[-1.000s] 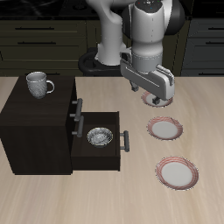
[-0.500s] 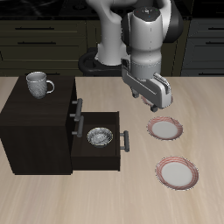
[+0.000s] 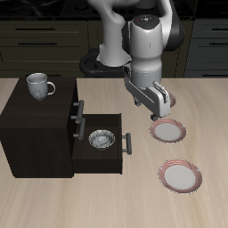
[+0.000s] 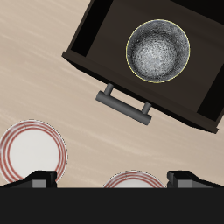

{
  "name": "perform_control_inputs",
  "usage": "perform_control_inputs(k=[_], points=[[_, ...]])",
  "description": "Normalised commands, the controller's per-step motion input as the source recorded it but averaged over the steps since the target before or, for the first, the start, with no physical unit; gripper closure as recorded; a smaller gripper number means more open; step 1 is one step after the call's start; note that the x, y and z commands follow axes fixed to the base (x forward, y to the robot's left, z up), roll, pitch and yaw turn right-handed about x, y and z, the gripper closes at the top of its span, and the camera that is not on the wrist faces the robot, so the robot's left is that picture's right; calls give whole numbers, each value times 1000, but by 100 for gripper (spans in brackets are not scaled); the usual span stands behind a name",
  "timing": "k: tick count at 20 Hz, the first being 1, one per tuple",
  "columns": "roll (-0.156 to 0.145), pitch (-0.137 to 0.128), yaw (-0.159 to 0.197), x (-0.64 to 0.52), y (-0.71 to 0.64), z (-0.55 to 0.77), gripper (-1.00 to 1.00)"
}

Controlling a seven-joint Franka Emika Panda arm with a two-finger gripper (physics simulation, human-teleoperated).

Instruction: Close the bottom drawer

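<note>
The claw (image 3: 161, 113) is drifting across the bench toward the cabinet (image 3: 40, 129), and over the last second it has been edging sideways from above the plates to a spot nearer the open drawer. It is hanging in the air, gripping nothing, with its two fingertips (image 4: 42, 178) spread wide apart in the wrist view. The bottom drawer (image 3: 100, 142) is standing pulled well out of the cabinet, which is sitting at one end of the bench. A small metal bowl (image 3: 101, 139) is lying inside the drawer, and the grey bar handle (image 3: 129, 144) is facing the three red-rimmed plates. The nearest plate (image 3: 167, 131) is just beside the handle; another plate (image 3: 181, 175) is closer to the front edge. The upper drawer (image 3: 76, 113) is sitting nearly flush, and a mug (image 3: 37, 85) is resting on the cabinet top.

I take this as the approach: the claw is lining itself up with the drawer front, nothing is pushed yet, and the drawer has not moved at all. It will need to come lower before it can press the front inward.
</note>
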Motion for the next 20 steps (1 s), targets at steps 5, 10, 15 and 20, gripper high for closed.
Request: perform_control_inputs(k=[5,10,15,20], points=[[-4,-36,-68,-64,-103,3,-100],[-28,-28,-51,-60,-107,-77,-100],[-40,-9,-33,3,-126,-113,-100],[-20,11,-25,-6,-67,-161,-100]])
